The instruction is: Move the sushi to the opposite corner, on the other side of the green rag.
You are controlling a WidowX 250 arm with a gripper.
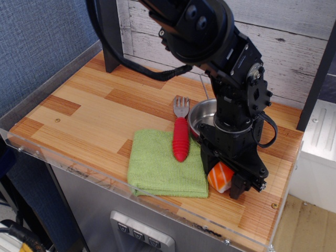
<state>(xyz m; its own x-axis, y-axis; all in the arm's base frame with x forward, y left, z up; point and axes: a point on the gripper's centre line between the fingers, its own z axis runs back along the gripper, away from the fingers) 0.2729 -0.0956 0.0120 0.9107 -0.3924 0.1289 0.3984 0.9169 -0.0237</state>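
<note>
The sushi (219, 176), orange with white stripes, rests on the wooden table at the front right, just off the right edge of the green rag (160, 165). My gripper (223, 177) has come down over it. One black finger (209, 158) presses its left side and the other stands at its right, and the gripper is still closing on the sushi. The sushi's far end is hidden behind the fingers. It still touches the table.
A red-handled fork (180, 137) lies across the rag's back right corner. A steel pan (201, 112) sits behind the gripper, half hidden by the arm. A black post (108, 37) stands at the back left. The table (89, 113) has a clear acrylic rim in front.
</note>
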